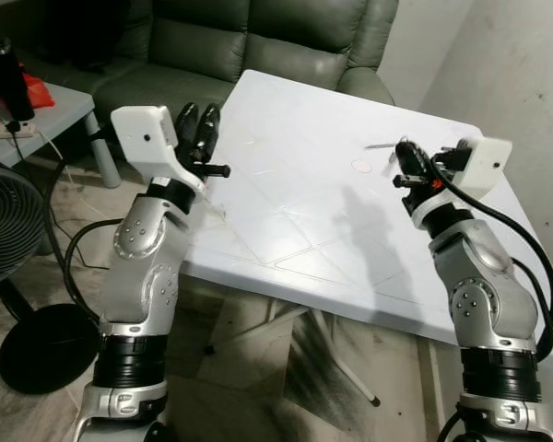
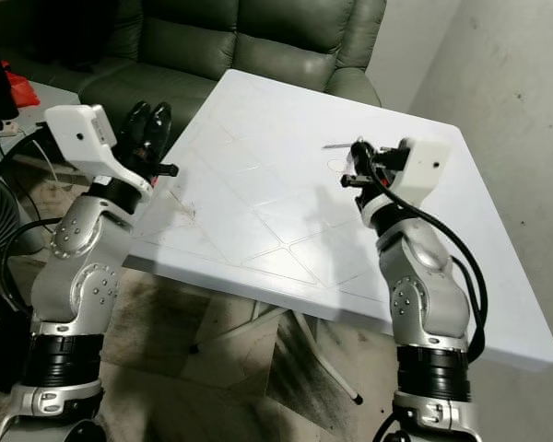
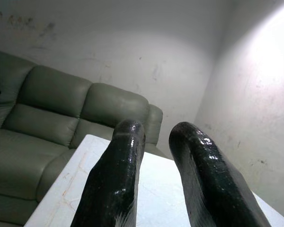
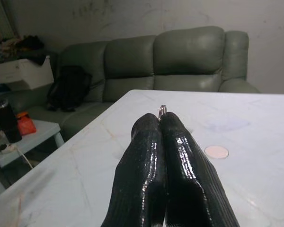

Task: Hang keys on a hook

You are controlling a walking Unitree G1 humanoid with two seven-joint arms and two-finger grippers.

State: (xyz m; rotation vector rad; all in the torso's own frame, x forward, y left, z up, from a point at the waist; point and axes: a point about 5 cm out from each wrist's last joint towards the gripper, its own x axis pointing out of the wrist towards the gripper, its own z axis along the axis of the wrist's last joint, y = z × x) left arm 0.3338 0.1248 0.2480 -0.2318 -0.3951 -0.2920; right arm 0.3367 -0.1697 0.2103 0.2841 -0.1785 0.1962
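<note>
My right gripper [image 4: 160, 118] hovers over the white table [image 1: 286, 193] near its far right part, shut on a small silver key ring [image 4: 162, 111] that pokes up between the fingertips. In the left eye view, a thin grey metal piece [image 1: 380, 145] juts out from that gripper [image 1: 404, 155] over the tabletop. A small round pinkish disc [image 4: 216, 151] lies flat on the table just beside the gripper. My left gripper [image 1: 200, 115] is raised at the table's left edge, open, with nothing between its fingers [image 3: 125, 156].
A grey-green leather sofa [image 1: 258, 41] stands behind the table. At the left are a black floor fan [image 1: 9, 230] and a low side table [image 1: 60, 106] with a dark bottle [image 1: 7, 78]. A pale wall [image 1: 525, 74] closes the right side.
</note>
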